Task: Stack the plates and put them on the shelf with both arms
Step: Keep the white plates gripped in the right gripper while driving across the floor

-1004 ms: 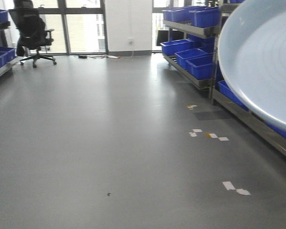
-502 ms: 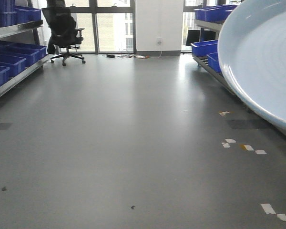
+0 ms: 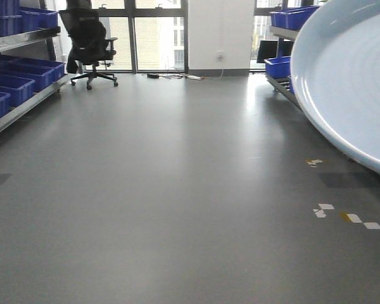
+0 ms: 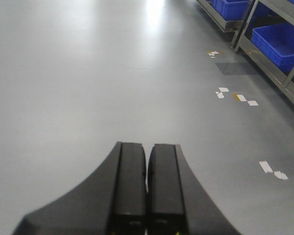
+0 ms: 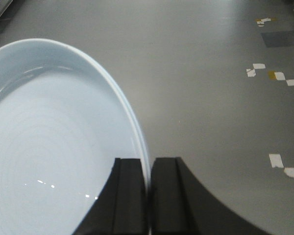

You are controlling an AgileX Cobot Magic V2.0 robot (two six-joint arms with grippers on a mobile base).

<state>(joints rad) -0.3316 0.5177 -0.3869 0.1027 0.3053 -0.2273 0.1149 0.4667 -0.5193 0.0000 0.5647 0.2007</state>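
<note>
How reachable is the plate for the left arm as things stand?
Probably not yet. The plate is clamped at its rim by the right tool. The left tool is shut and faces bare floor, the plate outside its view. Nothing visible blocks it, but it must open and swing over.

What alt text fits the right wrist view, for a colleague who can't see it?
The right gripper is shut on the rim of a large pale blue plate, which fills the left of the frame. Beyond it lies a grey floor with a few white tape marks on the right.
</note>
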